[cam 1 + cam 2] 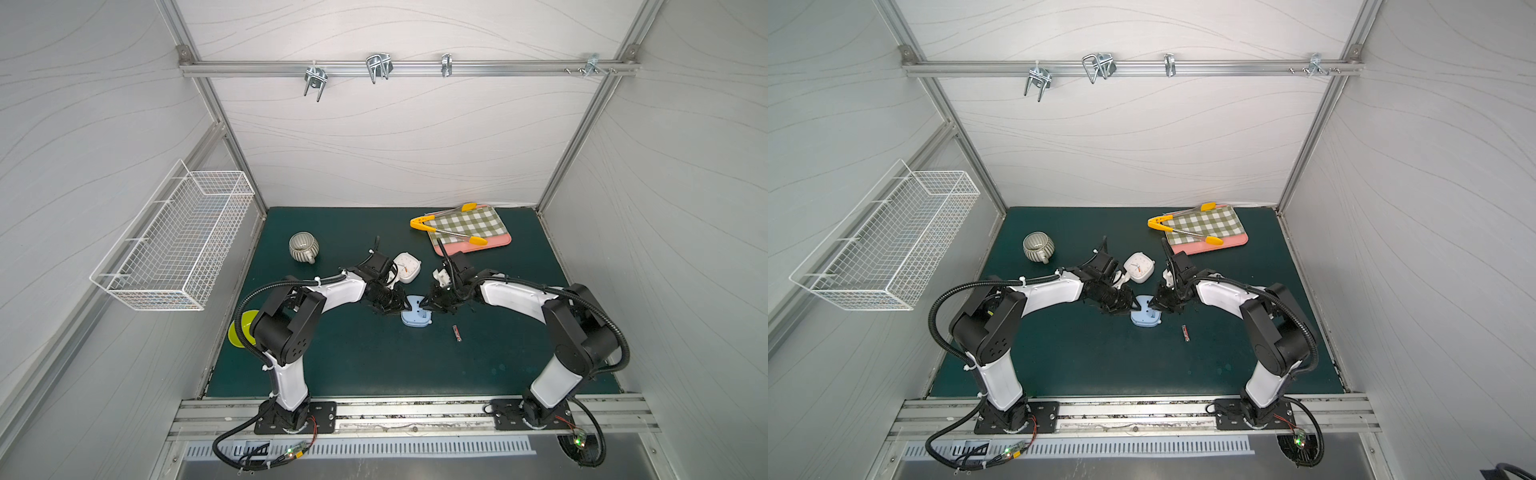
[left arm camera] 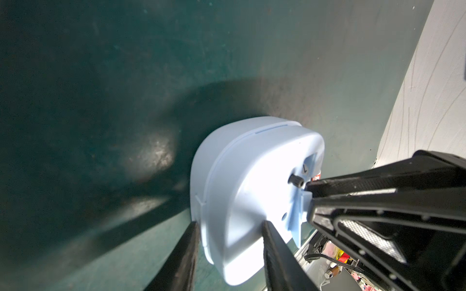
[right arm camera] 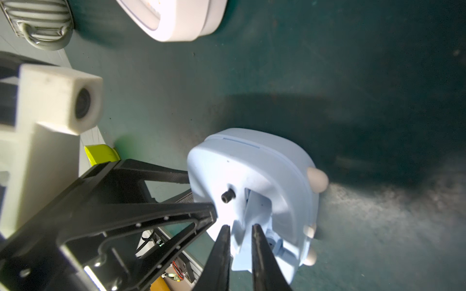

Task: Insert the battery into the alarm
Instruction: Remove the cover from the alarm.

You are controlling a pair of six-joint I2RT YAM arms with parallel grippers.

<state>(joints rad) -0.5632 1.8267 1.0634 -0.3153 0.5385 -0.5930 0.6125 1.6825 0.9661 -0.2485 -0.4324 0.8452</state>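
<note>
Two arms meet over the pale blue plastic alarm [image 1: 417, 319], lying back-up mid-surface in both top views. The small red-labelled cylindrical battery [image 1: 457, 333] rests loose on the dark green surface [image 1: 374, 365] to its right, untouched. In the left wrist view we see the left gripper [image 2: 230, 224], jaws part-open, clamped across the alarm's edge. In the right wrist view the right gripper [image 3: 239, 226] has its jaws nearly together, pinching a thin blue cover flap [image 3: 240, 239]. We judge a hard pull could snap the flap or drag the alarm loose.
</note>
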